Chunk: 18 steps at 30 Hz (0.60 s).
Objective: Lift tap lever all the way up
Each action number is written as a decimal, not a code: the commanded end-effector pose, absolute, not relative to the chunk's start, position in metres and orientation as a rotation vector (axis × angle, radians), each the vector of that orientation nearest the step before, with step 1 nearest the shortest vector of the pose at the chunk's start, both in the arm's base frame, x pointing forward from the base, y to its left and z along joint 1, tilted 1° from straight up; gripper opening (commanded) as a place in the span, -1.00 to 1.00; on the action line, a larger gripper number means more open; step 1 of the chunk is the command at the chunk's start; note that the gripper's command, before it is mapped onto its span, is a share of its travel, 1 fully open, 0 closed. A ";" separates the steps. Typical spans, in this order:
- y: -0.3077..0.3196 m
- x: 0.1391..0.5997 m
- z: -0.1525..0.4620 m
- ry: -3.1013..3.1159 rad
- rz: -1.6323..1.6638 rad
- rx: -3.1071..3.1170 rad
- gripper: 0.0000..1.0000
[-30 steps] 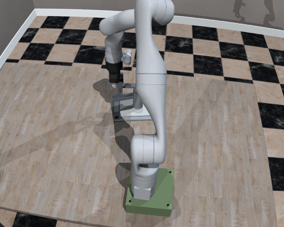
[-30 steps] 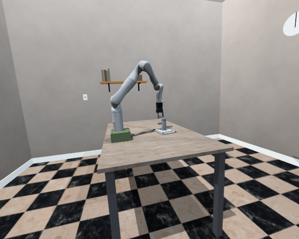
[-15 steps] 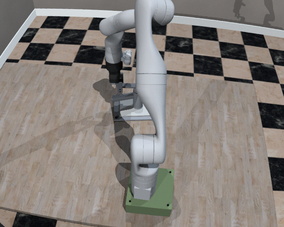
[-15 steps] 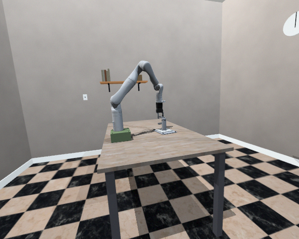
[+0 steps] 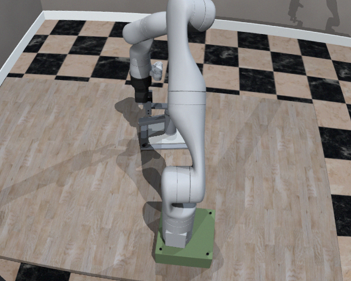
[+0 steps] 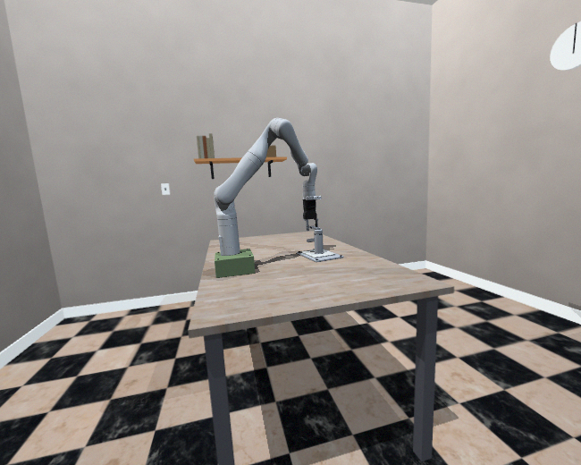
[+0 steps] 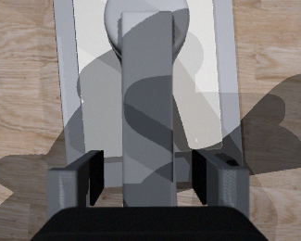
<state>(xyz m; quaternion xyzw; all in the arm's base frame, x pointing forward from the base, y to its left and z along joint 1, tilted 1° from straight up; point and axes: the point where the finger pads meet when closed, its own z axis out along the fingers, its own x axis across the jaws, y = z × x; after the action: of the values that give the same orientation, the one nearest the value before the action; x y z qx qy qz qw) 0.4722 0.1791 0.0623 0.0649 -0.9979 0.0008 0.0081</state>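
Your gripper (image 7: 148, 178) stood fully released, gripping nothing, its jaws set either side of the tap's lever (image 7: 147, 102) with a gap on each. Ahead of the jaws the lever ran to the tap's round body (image 7: 146, 20), which stood on a pale base plate (image 7: 66, 83) on the wooden table (image 7: 22, 93).

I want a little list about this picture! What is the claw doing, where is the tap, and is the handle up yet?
claw: open, holding nothing
claw position: above the tap, one finger on each side of the lever's end, not touching it
lever: long grey bar, not gripped
tap: grey post on a white plate
table: wooden top, tap near the far end
arm base: green block
job done: not yet
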 end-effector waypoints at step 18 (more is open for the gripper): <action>0.179 0.473 0.063 -3.121 0.001 0.203 -1.00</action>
<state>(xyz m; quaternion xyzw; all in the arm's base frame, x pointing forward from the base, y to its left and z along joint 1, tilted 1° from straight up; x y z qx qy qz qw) 0.4722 0.1791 0.0623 0.0649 -0.9979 0.0008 0.0081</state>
